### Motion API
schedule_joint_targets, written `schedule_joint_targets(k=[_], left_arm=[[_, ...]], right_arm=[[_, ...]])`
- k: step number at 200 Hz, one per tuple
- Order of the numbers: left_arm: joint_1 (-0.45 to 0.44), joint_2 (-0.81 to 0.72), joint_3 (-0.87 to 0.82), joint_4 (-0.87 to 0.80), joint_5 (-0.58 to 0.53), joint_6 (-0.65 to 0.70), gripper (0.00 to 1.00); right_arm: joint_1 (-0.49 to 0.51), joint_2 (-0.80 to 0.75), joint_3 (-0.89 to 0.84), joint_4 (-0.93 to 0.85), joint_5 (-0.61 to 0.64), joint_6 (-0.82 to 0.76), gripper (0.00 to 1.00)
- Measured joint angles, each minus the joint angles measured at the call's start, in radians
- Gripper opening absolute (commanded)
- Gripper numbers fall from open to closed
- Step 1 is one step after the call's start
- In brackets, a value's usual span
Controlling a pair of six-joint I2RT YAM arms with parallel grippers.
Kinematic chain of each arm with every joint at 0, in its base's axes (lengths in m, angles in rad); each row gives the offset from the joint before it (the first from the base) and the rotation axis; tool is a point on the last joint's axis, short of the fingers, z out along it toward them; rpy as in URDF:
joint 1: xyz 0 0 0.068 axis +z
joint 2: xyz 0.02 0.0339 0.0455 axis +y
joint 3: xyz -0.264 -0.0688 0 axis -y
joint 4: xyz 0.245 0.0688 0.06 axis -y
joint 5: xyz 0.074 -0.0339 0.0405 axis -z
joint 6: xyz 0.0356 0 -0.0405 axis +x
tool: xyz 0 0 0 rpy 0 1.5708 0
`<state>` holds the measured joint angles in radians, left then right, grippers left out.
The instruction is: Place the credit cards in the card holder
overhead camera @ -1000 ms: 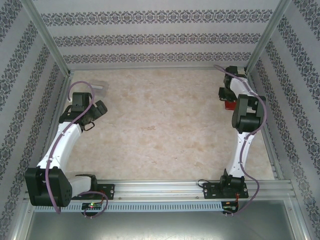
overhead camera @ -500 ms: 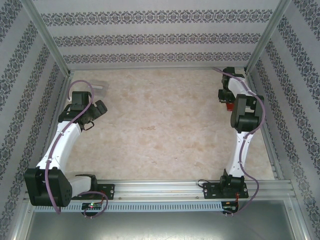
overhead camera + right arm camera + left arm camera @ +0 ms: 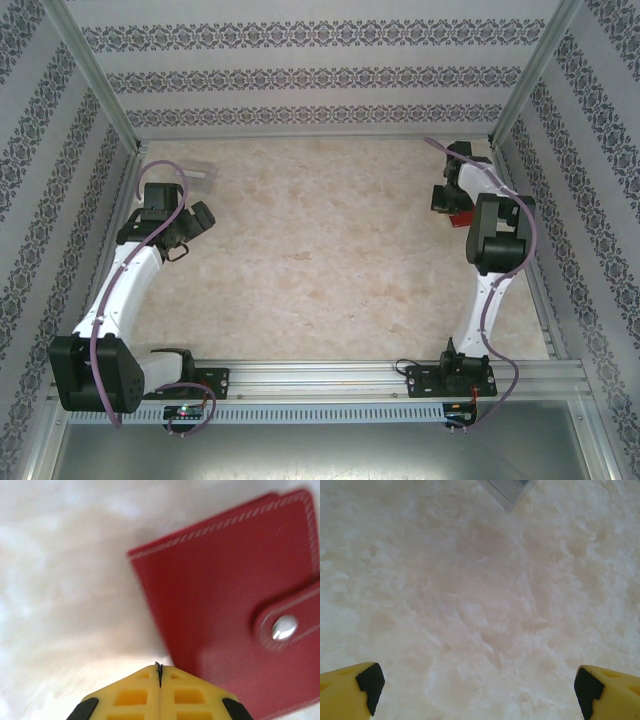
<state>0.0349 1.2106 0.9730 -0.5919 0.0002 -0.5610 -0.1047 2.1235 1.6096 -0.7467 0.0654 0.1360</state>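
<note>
The right pincer (image 3: 160,672), shut and empty, is placed at the edge of the snapped card holder (image 3: 225,595), which could be pushed away unopened. The left pincer (image 3: 477,687) is opened wide.

Wallet (image 3: 461,214) lies flat on table (image 3: 320,260) at far R side, near R wall, w/ R gripper (image 3: 443,196) just by its L edge. Case (image 3: 200,173) sits in far L corner, behind L gripper (image 3: 200,217) & apart from it. Wallet & case are well apart across table.
</note>
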Motion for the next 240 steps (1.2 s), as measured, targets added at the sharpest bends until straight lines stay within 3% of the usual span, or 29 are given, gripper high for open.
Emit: schedule_joint_targets(k=[29, 44, 62, 79, 95, 124, 135, 158, 195, 240], left_arm=[[0.0, 0.055, 0.008, 0.0, 0.024, 0.0, 0.99], [0.0, 0.08, 0.011, 0.003, 0.043, 0.0, 0.99], [0.0, 0.097, 0.011, 0.005, 0.069, 0.003, 0.99], [0.0, 0.093, 0.008, 0.022, 0.106, 0.008, 0.99], [0.0, 0.074, -0.015, 0.06, 0.145, 0.011, 0.99], [0.0, 0.012, -0.081, 0.108, 0.221, 0.01, 0.99], [0.0, -0.018, -0.109, 0.119, 0.247, 0.01, 0.99], [0.0, -0.075, -0.144, 0.124, 0.277, 0.01, 0.99], [0.0, -0.168, -0.18, 0.133, 0.288, 0.006, 0.99], [0.0, -0.206, -0.183, 0.134, 0.292, 0.006, 0.99]], right_arm=[[0.093, -0.14, -0.162, 0.049, -0.095, 0.045, 0.0], [0.142, -0.188, -0.198, 0.063, -0.108, 0.069, 0.31], [0.159, -0.211, -0.208, 0.079, -0.078, 0.083, 0.33], [0.085, -0.209, -0.204, 0.095, -0.068, 0.113, 0.5], [-0.019, -0.201, -0.186, 0.104, -0.066, 0.131, 0.6], [-0.159, -0.122, -0.074, 0.128, -0.076, 0.157, 0.61], [-0.182, -0.071, -0.013, 0.139, -0.087, 0.157, 0.66], [-0.195, 0.0, 0.037, 0.165, -0.101, 0.151, 0.72], [-0.217, 0.123, 0.138, 0.15, -0.204, 0.15, 0.72], [-0.224, 0.128, 0.138, 0.135, -0.294, 0.148, 0.66]])
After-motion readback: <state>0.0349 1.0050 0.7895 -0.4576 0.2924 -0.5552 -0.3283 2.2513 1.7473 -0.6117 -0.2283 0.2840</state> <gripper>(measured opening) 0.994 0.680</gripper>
